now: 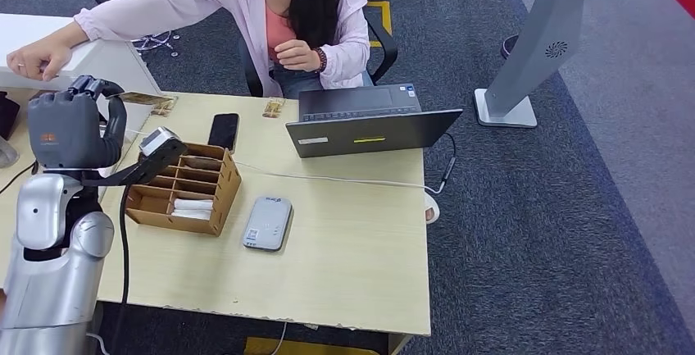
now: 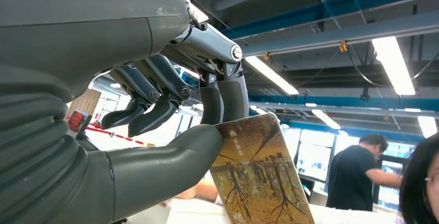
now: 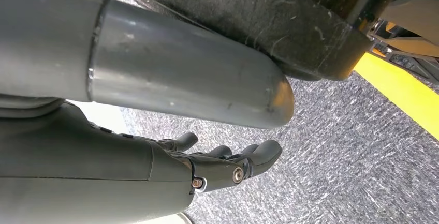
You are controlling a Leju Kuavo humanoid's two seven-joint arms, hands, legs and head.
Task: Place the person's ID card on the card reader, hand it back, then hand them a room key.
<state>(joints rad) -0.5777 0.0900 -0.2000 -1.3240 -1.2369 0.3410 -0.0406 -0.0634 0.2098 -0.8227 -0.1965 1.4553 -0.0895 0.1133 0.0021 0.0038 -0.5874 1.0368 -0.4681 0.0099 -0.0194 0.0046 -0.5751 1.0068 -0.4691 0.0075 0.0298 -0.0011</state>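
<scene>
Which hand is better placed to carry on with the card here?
Left. The left hand already pinches the card, raised over the table's left end, toward the person. The right hand hangs low over the floor, holding nothing.

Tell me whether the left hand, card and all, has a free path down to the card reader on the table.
Probably yes. The left hand holds the card raised over the table's left side; the card reader lies bare on the table. The cardboard organizer stands between them, so the hand would need to pass over it.
</scene>
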